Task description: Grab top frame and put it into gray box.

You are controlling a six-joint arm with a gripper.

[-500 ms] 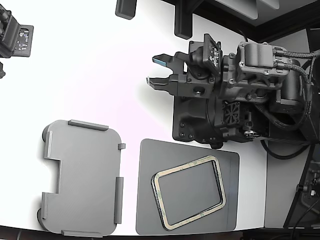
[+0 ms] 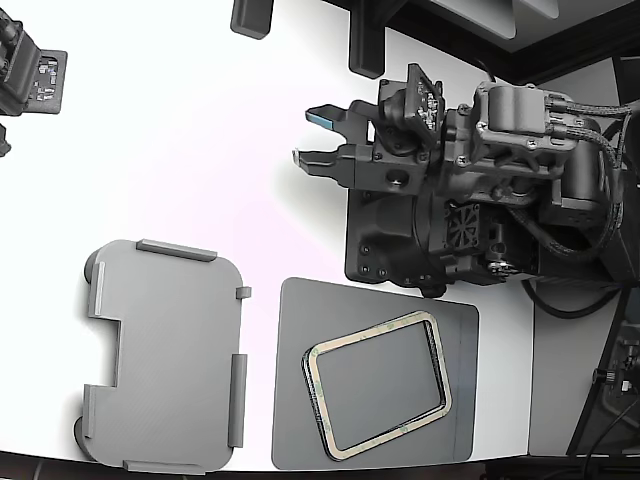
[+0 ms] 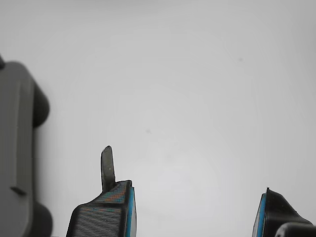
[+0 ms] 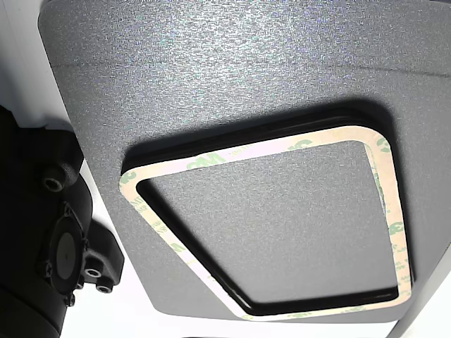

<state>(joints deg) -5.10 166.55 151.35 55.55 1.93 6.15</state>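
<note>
Exterior view shows the gripper (image 2: 312, 137) empty, fingers spread, hovering over bare white worktop (image 2: 180, 130) toward its far edge, well apart from the work. The top frame (image 2: 378, 385) lies on the dark mat (image 2: 290, 400) at the near edge, toward the near right corner; the gray box (image 2: 165, 355) sits beside the mat, toward the near left corner.

Step judged: approach, grasp not yet made. Advice: descend square onto one long rail, jaws straddling it, and lift level so only the upper piece comes away.

Count: one box, one mat, one gripper. One frame face visible; the other view shows a dark rim beneath it, possibly a second frame, unconfirmed.
</note>
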